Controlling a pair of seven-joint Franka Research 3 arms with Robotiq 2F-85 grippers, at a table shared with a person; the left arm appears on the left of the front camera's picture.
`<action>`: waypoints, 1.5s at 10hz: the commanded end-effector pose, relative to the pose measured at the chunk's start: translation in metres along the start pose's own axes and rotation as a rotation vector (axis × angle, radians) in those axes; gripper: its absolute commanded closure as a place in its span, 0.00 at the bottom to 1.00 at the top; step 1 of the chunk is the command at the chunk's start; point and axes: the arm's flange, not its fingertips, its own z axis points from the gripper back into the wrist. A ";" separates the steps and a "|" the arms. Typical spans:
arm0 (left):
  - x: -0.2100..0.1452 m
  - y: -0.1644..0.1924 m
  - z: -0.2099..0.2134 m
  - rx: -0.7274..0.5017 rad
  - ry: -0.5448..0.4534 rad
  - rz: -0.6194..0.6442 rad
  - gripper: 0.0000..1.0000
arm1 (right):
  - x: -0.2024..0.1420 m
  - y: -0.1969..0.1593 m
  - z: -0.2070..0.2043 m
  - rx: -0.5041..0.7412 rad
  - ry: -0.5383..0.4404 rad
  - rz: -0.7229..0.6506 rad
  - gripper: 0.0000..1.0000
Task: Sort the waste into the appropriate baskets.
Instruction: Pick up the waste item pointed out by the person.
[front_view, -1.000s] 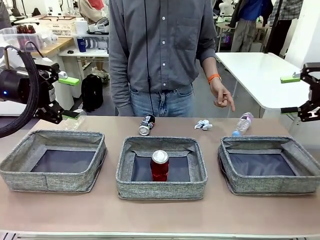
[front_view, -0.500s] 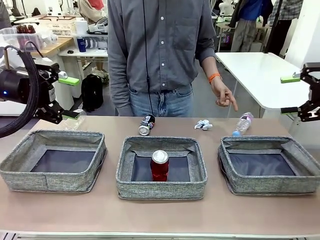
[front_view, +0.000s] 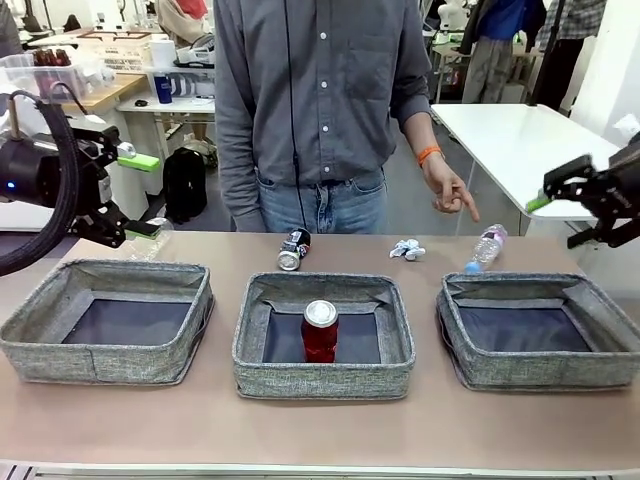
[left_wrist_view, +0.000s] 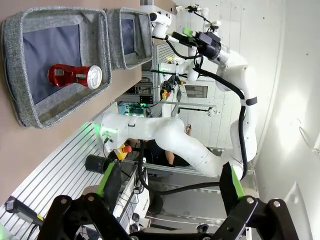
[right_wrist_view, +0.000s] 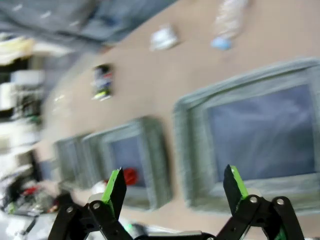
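Centre frame: red soda can (front_view: 320, 330) in middle grey woven basket (front_view: 322, 381), done.
Upper middle: crushed dark can (front_view: 293, 250), white paper wad (front_view: 406, 249), clear plastic bottle (front_view: 486, 245) unsorted.
Grippers: left gripper (left_wrist_view: 169, 180), right gripper (right_wrist_view: 175, 185) spread, empty.

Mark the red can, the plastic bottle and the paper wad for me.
red soda can (front_view: 319, 338): front view, middle of its red side.
clear plastic bottle (front_view: 488, 243): front view, middle of its clear body.
crumpled white paper wad (front_view: 406, 249): front view, centre of the wad.

Red soda can (front_view: 320, 330) upright in middle basket (front_view: 323, 378), crushed dark can (front_view: 293, 250), paper wad (front_view: 406, 249), clear bottle (front_view: 487, 245) lying beyond it
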 end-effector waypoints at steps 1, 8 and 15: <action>-0.002 0.001 0.000 0.003 0.001 -0.019 0.00 | 0.015 0.005 -0.009 -0.220 -0.041 -0.016 0.00; -0.002 0.001 0.000 0.003 0.001 -0.019 0.00 | 0.094 0.026 -0.072 -0.291 -0.059 -0.012 0.00; -0.002 0.001 0.000 0.003 0.001 -0.019 0.00 | 0.127 0.016 -0.187 -0.350 -0.063 -0.011 0.00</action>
